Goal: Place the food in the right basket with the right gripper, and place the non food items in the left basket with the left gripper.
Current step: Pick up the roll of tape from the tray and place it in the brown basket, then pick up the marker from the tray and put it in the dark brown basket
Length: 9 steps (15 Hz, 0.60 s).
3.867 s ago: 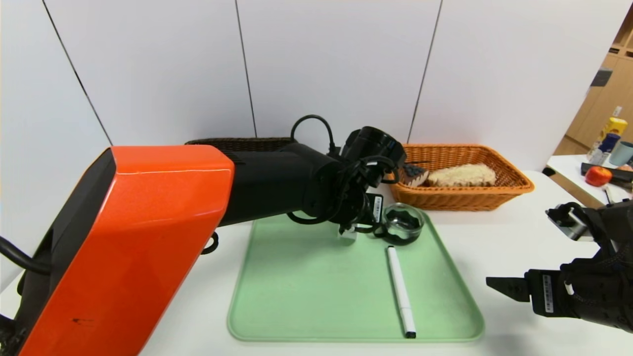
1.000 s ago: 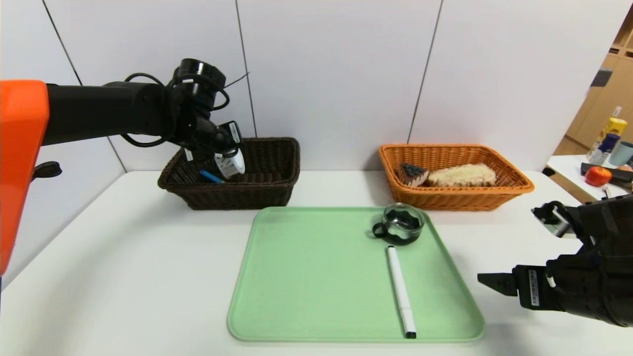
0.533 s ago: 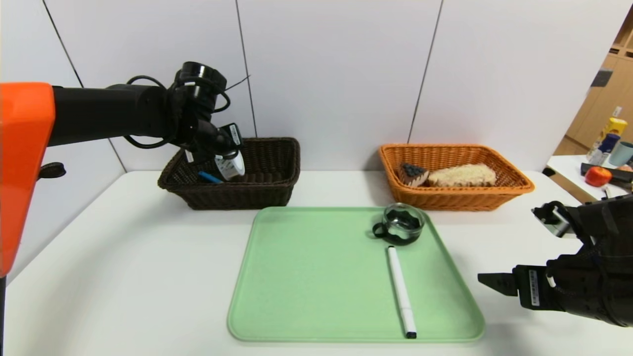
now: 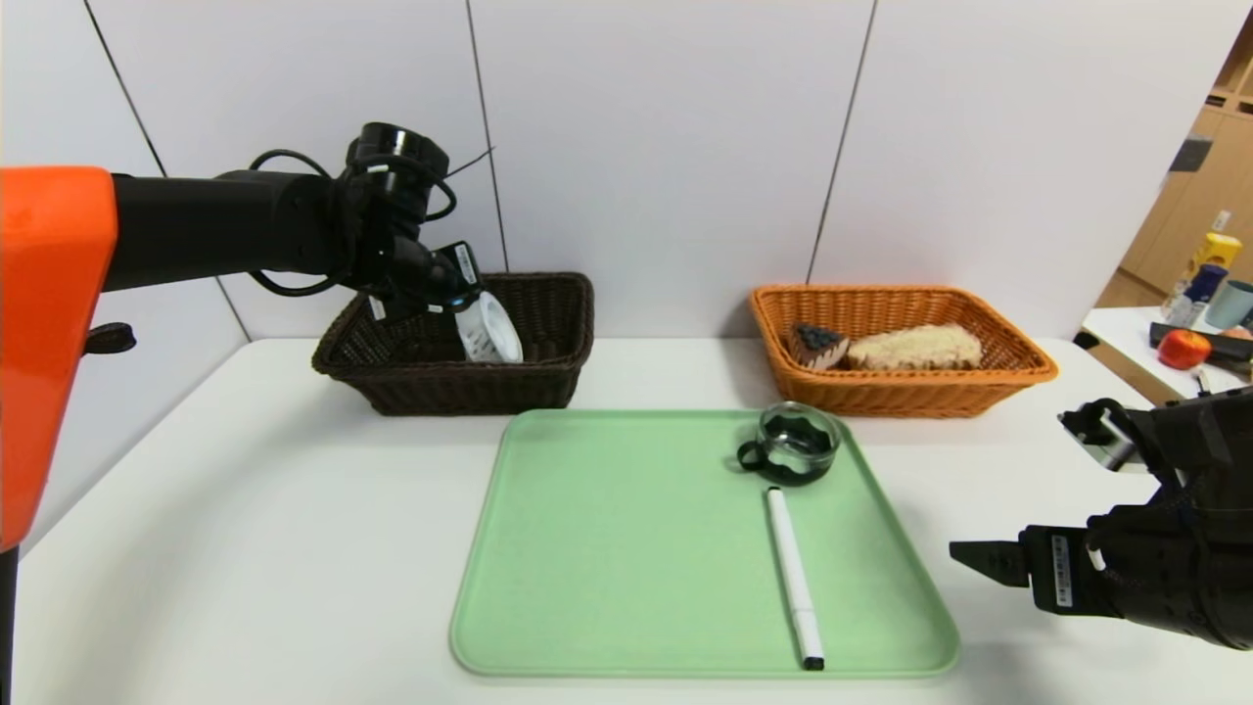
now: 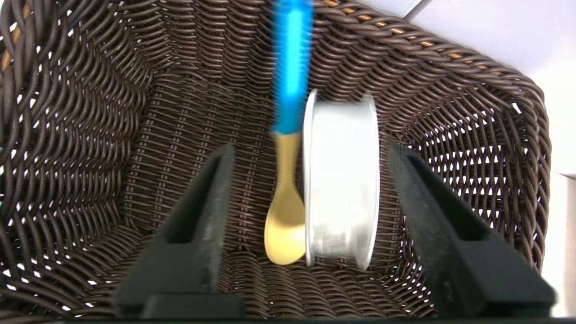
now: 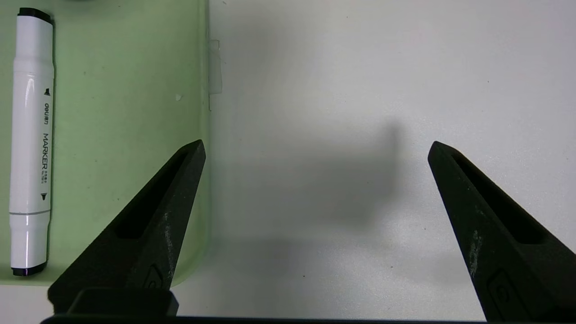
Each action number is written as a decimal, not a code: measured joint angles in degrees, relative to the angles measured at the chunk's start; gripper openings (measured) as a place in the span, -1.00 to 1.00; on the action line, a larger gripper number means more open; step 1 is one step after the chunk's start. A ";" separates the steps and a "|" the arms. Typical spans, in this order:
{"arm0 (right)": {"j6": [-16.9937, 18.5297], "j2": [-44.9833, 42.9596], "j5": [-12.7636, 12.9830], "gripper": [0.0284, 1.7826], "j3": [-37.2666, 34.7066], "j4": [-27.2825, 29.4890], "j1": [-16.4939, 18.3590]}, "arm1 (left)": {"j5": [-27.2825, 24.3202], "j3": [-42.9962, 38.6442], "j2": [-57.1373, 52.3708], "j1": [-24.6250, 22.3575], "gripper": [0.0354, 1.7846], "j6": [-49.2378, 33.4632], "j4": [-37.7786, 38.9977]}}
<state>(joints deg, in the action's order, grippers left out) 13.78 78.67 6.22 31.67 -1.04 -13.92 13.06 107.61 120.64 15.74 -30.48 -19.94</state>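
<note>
Looks like lab or office test room: plain white wall panels (image 4: pixel 646 147), white desk (image 4: pixel 245 548), wooden shelving (image 4: pixel 1199 196) at side.

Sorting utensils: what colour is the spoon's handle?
Blue, on a gold spoon; the left wrist view shows it best.

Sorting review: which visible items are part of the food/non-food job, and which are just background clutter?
Job items: tape roll, spoon, brown basket, orange basket, cake slice, bread, glass cup, marker, green tray.

Lying about: apple, bottles on side table.
</note>
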 joint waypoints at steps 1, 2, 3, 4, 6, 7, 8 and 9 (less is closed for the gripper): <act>0.02 -0.04 0.00 0.92 0.00 0.00 0.00 | 0.11 0.02 -0.21 0.00 0.45 0.05 0.02; 0.05 -0.09 0.00 0.92 -0.01 0.00 0.00 | 0.17 0.27 -0.68 0.00 0.50 0.13 0.05; 0.02 -0.11 -0.02 0.92 -0.09 0.00 0.00 | 0.15 0.72 -1.62 0.18 0.55 0.29 0.05; -0.05 -0.11 -0.07 0.92 -0.11 0.00 0.00 | 0.13 1.63 -2.95 0.71 0.60 0.41 0.02; -0.05 -0.11 -0.07 0.92 -0.11 0.00 -0.05 | 0.11 3.04 -6.22 3.19 0.66 0.85 -0.52; -0.02 -0.13 -0.07 0.92 -0.12 0.00 -0.07 | 0.04 3.25 -8.07 4.99 0.69 1.21 -1.28; 0.02 -0.13 -0.13 0.92 -0.12 0.00 -0.10 | -0.02 3.28 -9.91 7.28 0.72 1.60 -2.73; 0.05 -0.11 -0.16 0.92 -0.15 0.00 -0.10 | -0.05 3.19 -11.65 9.97 0.74 1.82 -4.45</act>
<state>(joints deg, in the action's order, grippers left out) 13.82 78.56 6.06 31.52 -1.04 -14.02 13.01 110.80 108.98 25.71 -28.66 -24.39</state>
